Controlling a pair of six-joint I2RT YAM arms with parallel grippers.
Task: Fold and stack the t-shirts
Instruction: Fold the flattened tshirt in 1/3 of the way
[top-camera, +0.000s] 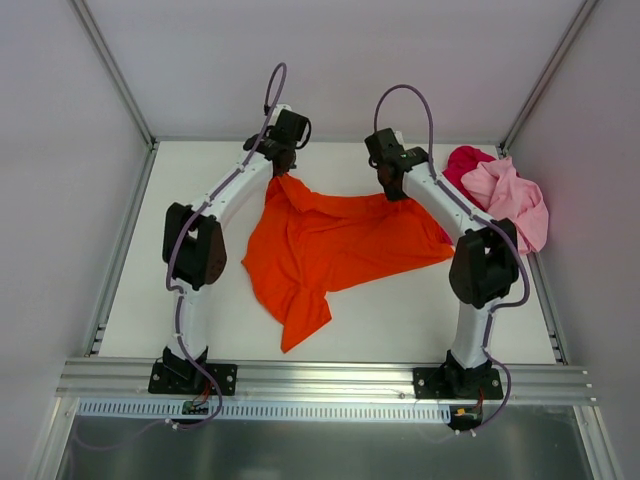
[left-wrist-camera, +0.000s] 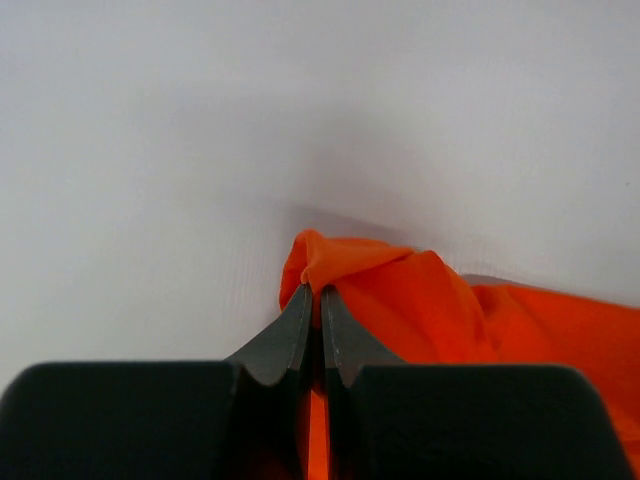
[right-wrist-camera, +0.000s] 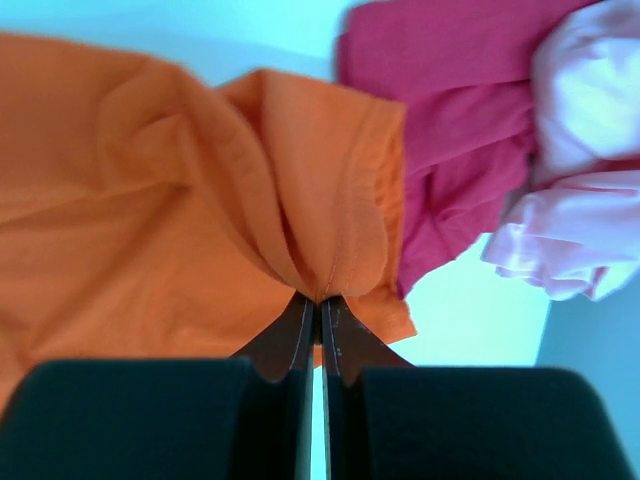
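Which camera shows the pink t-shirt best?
Top external: the pink t-shirt shows whole, crumpled far right, against the red t-shirt. Right wrist catches only a blurred part of it; left wrist shows none.

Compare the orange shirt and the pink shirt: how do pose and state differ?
1. The orange shirt lies spread across the middle of the table; the pink shirt is bunched in the far right corner.
2. The orange shirt is pinched by the left gripper and the right gripper; nothing holds the pink shirt.
3. The orange shirt lies against the red shirt at its right end; the pink shirt rests partly over the red shirt.
Both are wrinkled and not folded.
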